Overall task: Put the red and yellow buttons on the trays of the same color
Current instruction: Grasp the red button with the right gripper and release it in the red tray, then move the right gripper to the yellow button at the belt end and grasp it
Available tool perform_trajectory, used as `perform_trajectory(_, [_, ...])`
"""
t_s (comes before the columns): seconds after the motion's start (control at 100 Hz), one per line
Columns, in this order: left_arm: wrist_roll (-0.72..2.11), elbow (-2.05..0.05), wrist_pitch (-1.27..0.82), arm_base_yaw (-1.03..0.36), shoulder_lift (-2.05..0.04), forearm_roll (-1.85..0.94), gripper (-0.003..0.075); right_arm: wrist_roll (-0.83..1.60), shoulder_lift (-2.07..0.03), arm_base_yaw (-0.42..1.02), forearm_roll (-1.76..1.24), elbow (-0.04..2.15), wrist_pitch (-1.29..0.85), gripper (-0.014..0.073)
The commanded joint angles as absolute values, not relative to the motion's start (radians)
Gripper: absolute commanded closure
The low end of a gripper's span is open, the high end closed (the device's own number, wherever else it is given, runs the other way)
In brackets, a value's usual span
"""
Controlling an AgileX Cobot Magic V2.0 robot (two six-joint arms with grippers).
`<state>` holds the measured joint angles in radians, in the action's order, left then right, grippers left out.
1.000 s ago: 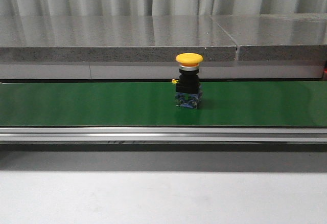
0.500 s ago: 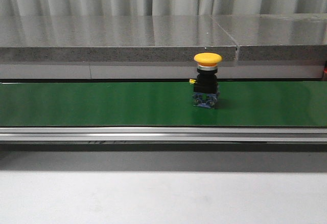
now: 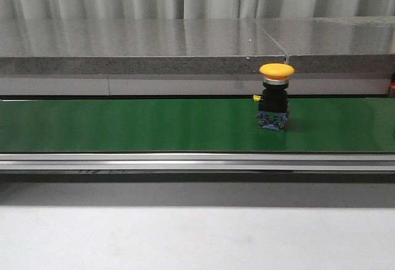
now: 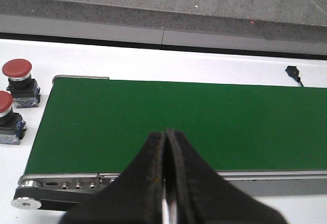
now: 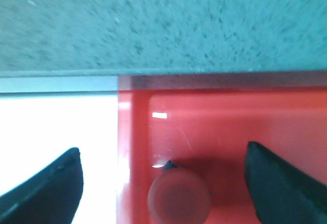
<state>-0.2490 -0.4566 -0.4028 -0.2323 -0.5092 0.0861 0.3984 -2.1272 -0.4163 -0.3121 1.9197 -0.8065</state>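
Observation:
A yellow button point(image 3: 276, 97) on a black body stands upright on the green conveyor belt point(image 3: 123, 125), right of centre in the front view. Neither gripper shows in that view. In the left wrist view my left gripper point(image 4: 165, 132) is shut with nothing in it, above the belt's point(image 4: 204, 121) near edge. Two red buttons point(image 4: 18, 75) point(image 4: 6, 116) stand on the white table beside the belt's end. In the right wrist view my right gripper point(image 5: 163, 168) hangs open over the red tray point(image 5: 230, 127), and a red button point(image 5: 179, 197) sits in the tray below its fingers.
A grey stone ledge point(image 3: 185, 45) runs behind the belt. A metal rail point(image 3: 185, 161) edges the belt's front, with white table point(image 3: 185, 239) before it. A small black cable end point(image 4: 293, 72) lies on the table beyond the belt.
The yellow button has travelled to the right along the belt, from about the middle to right of centre.

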Motion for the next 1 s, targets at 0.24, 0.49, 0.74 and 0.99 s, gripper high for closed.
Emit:
perform_trajectory(0.24, [-0.256,-0.486,-0.328,-0.24,-0.511,0.082,0.0739,0.403,-1.828,-0.42,-0.335,1.857,-0.848,-0.004])
perform_trajectory(0.49, [-0.256,-0.486,-0.328,-0.24,-0.511,0.082,0.0739,0.444,-1.583,-0.381,-0.336,1.552,-0.827,-0.004])
perform_trajectory(0.74, [-0.256,-0.486,-0.328,-0.24,-0.511,0.082,0.0739,0.455,-1.357,-0.299,-0.337,1.255,-0.789,-0.004])
perform_trajectory(0.99, [-0.256,-0.486,-0.328,-0.24,-0.511,0.082,0.0739,0.454,-1.208,-0.212,-0.357,1.019,-0.788,-0.004])
